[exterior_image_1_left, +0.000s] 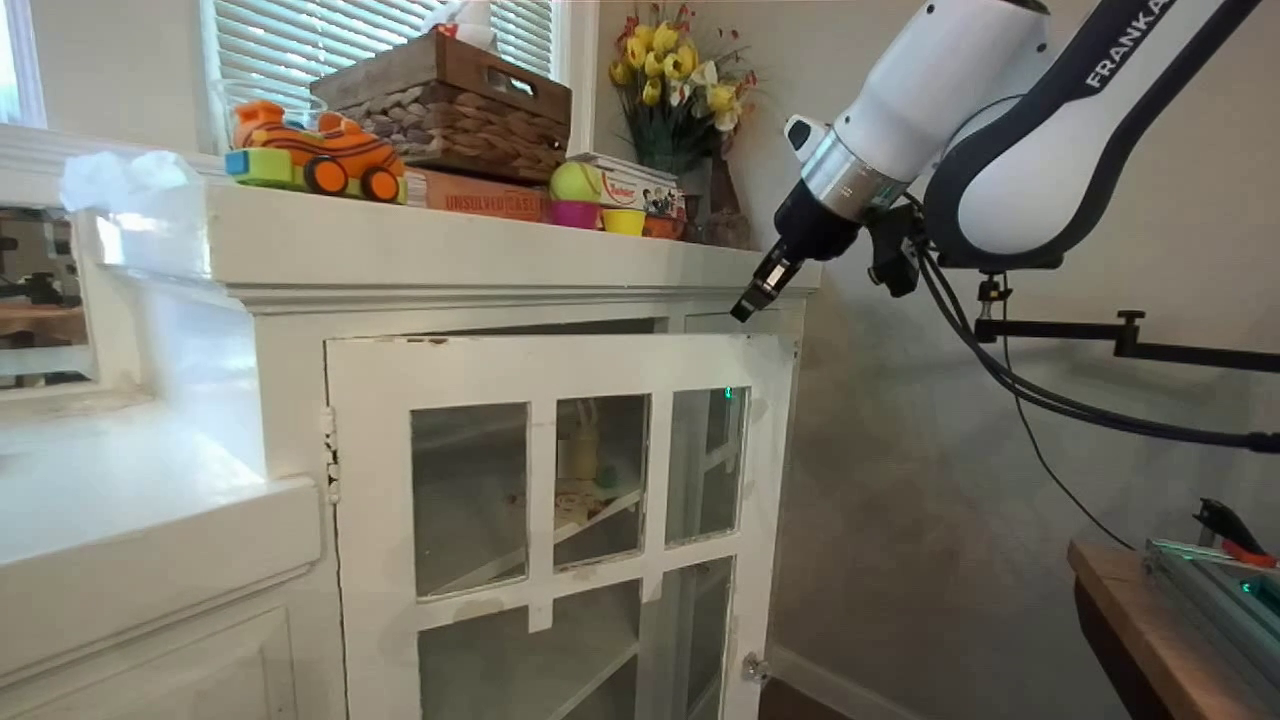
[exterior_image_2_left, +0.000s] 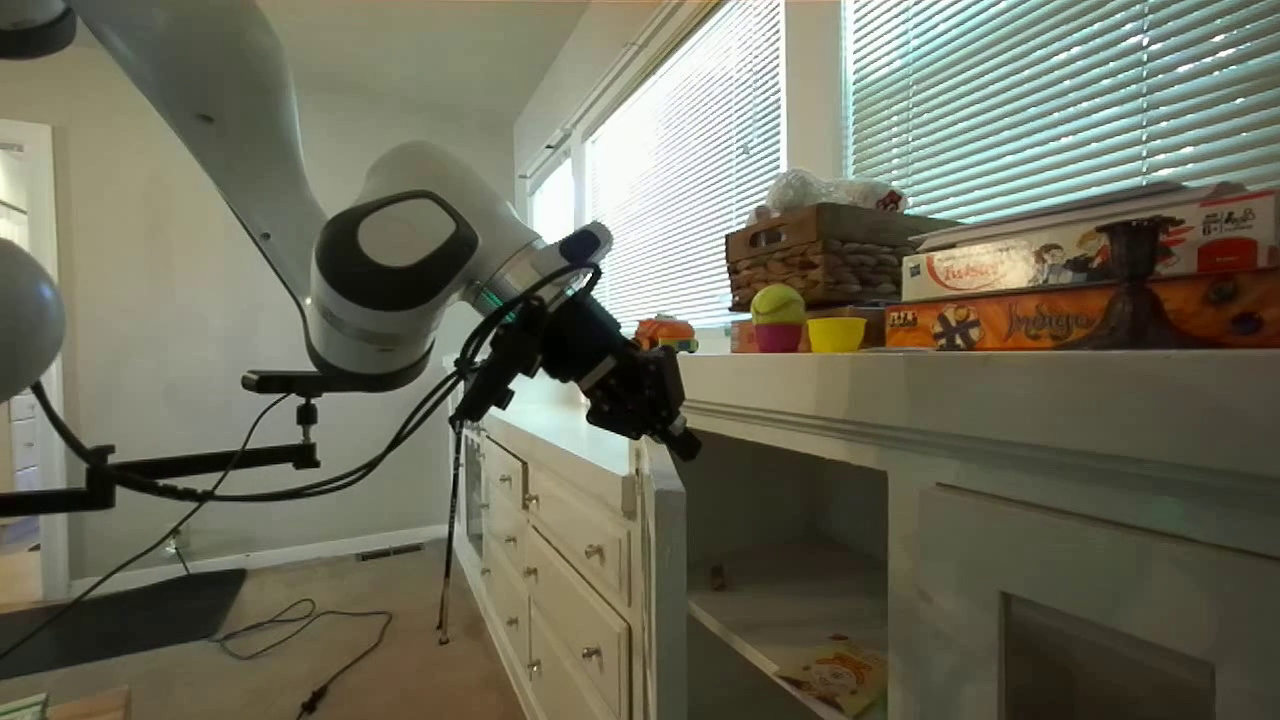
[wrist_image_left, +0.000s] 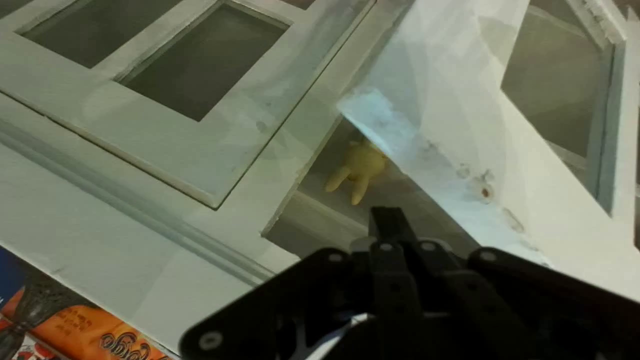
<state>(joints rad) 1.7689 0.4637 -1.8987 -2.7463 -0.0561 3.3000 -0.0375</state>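
One FRANKA arm (exterior_image_1_left: 1020, 195), fingers (exterior_image_1_left: 746, 303) near door (exterior_image_1_left: 600, 576)

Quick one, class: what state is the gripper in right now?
Gripper: closed, with nothing visible in its grip.

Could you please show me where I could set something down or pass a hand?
The lower counter looks bare beside the cabinet; so does the shelf between brown bit and yellow item. A hand might pass between door and post, below the gripper. Crowded: the ledge, with basket, game boxes and toy car.
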